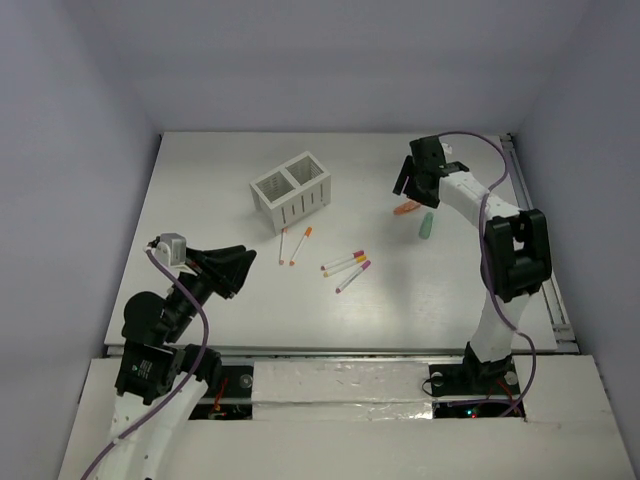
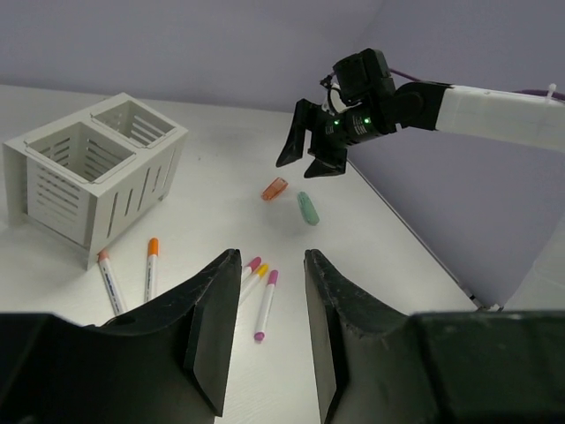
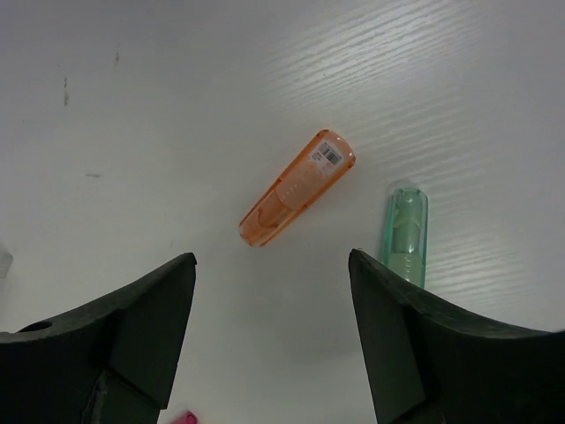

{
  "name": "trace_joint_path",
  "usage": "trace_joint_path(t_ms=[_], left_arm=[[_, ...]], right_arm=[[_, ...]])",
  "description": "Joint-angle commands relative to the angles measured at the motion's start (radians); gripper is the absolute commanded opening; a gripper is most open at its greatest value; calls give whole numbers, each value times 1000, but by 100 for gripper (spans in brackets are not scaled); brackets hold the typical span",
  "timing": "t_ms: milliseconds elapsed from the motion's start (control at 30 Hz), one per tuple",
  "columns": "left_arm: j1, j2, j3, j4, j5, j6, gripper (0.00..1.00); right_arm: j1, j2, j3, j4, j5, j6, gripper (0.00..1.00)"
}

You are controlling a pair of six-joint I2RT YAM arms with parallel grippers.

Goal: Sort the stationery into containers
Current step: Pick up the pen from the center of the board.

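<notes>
Five marker pens lie flat on the white surface [image 1: 200, 200], all of them outside the organiser [image 1: 291, 187]. You'll find the organiser in the upper middle of the top view, standing upright with its two compartments side by side. A pair of pens [image 1: 300, 246] lies just below it, nearly parallel and close together, with their caps toward the organiser. The other three pens [image 1: 347, 267], capped magenta, yellow and purple, are fanned close together near the centre of the frame, to the right of the pair.

Your right jaws are spread wide and hold nothing. They hang above an orange tube [image 3: 297, 188], and a green tube [image 3: 406, 234] lies just beside it, at the upper right of the top view. Your left jaws, at the lower left, stand parted with a clear gap and pinch nothing. They point toward the pens from above the surface.
</notes>
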Motion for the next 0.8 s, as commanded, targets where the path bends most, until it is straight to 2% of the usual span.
trace_joint_path(t_ms=[0,300,533,767], left_arm=[[6,-18,6,37,-2,1,32],[-3,-24,6,39,4,7,32],[-12,-32,6,36,3,7,32],[-21,-29,9,34,3,9,32]], right_arm=[[-9,31,90,-26,-7,62,75],[-29,170,212,-109,12,129,75],[-29,174,156,-93,77,169,70],[-29,256,212,-113,74,180,64]])
